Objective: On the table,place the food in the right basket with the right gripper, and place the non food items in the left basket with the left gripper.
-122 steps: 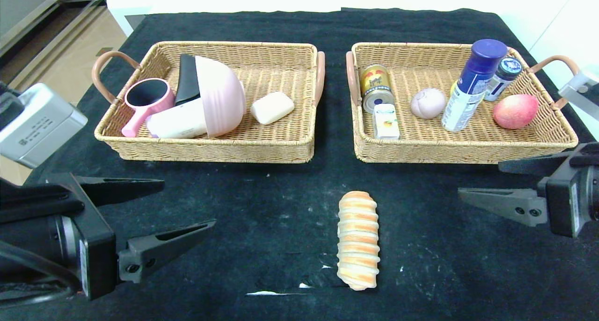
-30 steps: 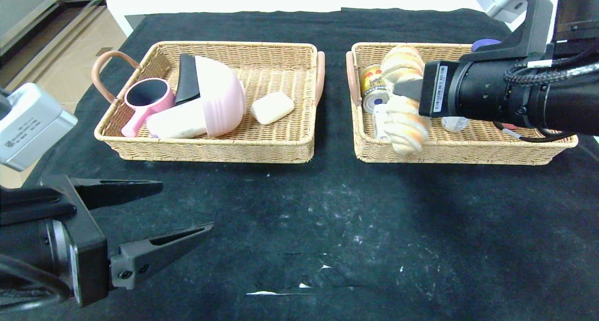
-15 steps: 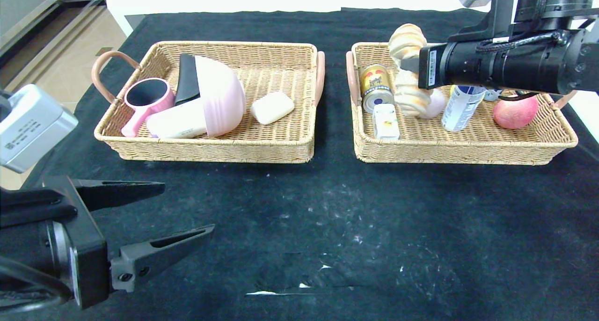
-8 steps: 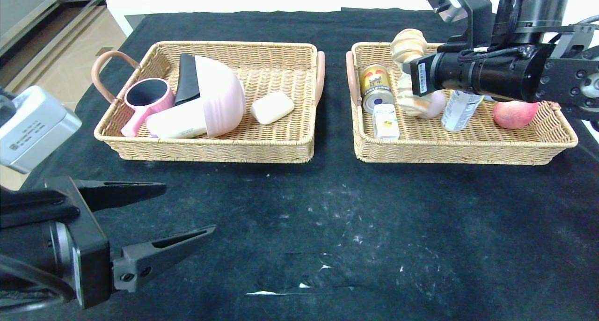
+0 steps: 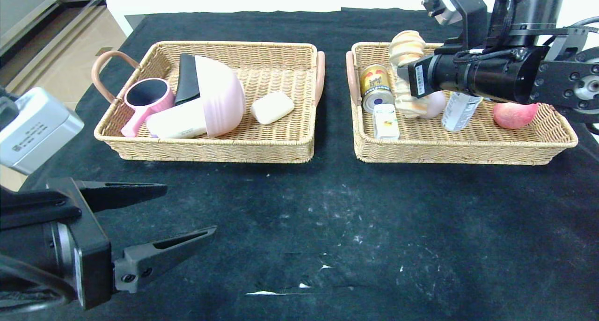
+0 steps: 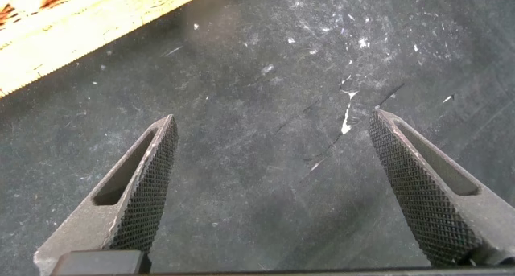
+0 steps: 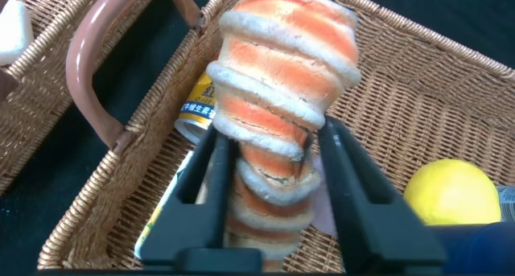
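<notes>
where jaws flank it, bread roll (image 5: pixel 406 73) stands upright.

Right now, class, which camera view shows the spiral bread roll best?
The right wrist view: the spiral bread roll fills it, between the right gripper fingers. The head view shows it small, partly hidden. The left wrist view shows none.

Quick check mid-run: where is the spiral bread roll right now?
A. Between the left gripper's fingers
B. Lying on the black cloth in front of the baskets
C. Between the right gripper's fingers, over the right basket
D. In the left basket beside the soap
C: the spiral bread roll stands between the fingers of the right gripper, above the right basket.
</notes>
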`<action>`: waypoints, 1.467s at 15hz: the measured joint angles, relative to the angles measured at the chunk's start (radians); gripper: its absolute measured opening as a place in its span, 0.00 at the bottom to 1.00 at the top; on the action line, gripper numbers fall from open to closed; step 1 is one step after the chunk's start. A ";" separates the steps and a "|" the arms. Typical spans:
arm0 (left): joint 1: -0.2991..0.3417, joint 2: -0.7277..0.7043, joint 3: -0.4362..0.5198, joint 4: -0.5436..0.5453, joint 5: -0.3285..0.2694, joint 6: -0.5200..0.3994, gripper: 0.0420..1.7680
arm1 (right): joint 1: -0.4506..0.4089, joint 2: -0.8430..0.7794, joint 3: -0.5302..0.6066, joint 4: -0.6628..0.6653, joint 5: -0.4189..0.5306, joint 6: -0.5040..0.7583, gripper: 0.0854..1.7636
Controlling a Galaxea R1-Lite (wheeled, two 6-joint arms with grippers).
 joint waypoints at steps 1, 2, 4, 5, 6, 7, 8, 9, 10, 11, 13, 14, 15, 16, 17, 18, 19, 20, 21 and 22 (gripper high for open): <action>0.000 0.000 0.000 0.000 0.000 0.000 0.97 | 0.000 0.000 0.000 0.000 0.000 0.000 0.53; 0.000 0.000 0.000 0.000 0.000 0.000 0.97 | 0.000 0.000 0.000 0.000 -0.001 0.001 0.58; 0.000 0.000 0.000 0.000 0.000 0.000 0.97 | 0.000 0.000 0.000 0.000 -0.001 0.001 0.67; 0.000 0.000 0.000 0.000 0.000 0.000 0.97 | 0.000 0.000 0.000 0.000 -0.001 0.001 0.70; 0.000 0.000 0.000 0.000 0.000 0.000 0.97 | 0.001 0.000 0.000 0.000 -0.001 0.001 0.73; 0.000 0.000 0.000 0.000 0.000 0.000 0.97 | 0.001 0.000 0.000 -0.001 -0.001 0.002 0.76; 0.000 0.000 0.000 0.000 0.000 0.000 0.97 | 0.001 0.000 0.000 -0.001 -0.002 0.003 0.79; 0.000 0.000 0.000 0.000 0.000 0.000 0.97 | 0.000 0.000 0.000 -0.001 -0.002 0.002 0.81; 0.000 0.000 0.000 0.000 0.000 0.000 0.97 | 0.000 0.000 0.000 -0.001 -0.002 0.002 0.83; 0.000 0.000 0.000 0.000 0.000 0.000 0.97 | 0.000 0.000 0.000 -0.001 -0.002 0.001 0.84; 0.000 0.001 0.000 0.000 0.000 0.000 0.97 | 0.000 -0.001 0.000 0.000 -0.001 0.003 0.87; 0.000 0.001 0.000 0.000 0.000 0.000 0.97 | 0.000 -0.003 0.002 0.000 0.000 0.003 0.88; 0.000 0.002 0.000 0.000 0.000 0.000 0.97 | 0.003 -0.007 0.006 0.001 0.000 0.004 0.89; 0.000 0.003 0.000 0.000 0.000 0.000 0.97 | 0.006 -0.013 0.013 0.002 0.001 0.004 0.90; 0.000 0.003 0.000 0.000 0.000 0.000 0.97 | 0.008 -0.021 0.021 0.003 0.001 0.003 0.91; 0.000 0.003 0.000 0.000 0.000 0.000 0.97 | 0.010 -0.031 0.029 0.004 0.003 0.002 0.92; 0.000 0.003 0.000 0.000 0.000 0.000 0.97 | 0.011 -0.042 0.038 0.009 0.007 0.001 0.92; 0.000 0.003 0.000 0.000 0.000 0.000 0.97 | 0.013 -0.054 0.049 0.011 0.009 0.002 0.93; 0.000 0.003 0.000 -0.001 0.000 0.000 0.97 | 0.016 -0.069 0.064 0.011 0.010 0.003 0.93; 0.000 0.003 0.000 -0.001 0.000 0.000 0.97 | 0.020 -0.086 0.081 0.012 0.012 0.002 0.94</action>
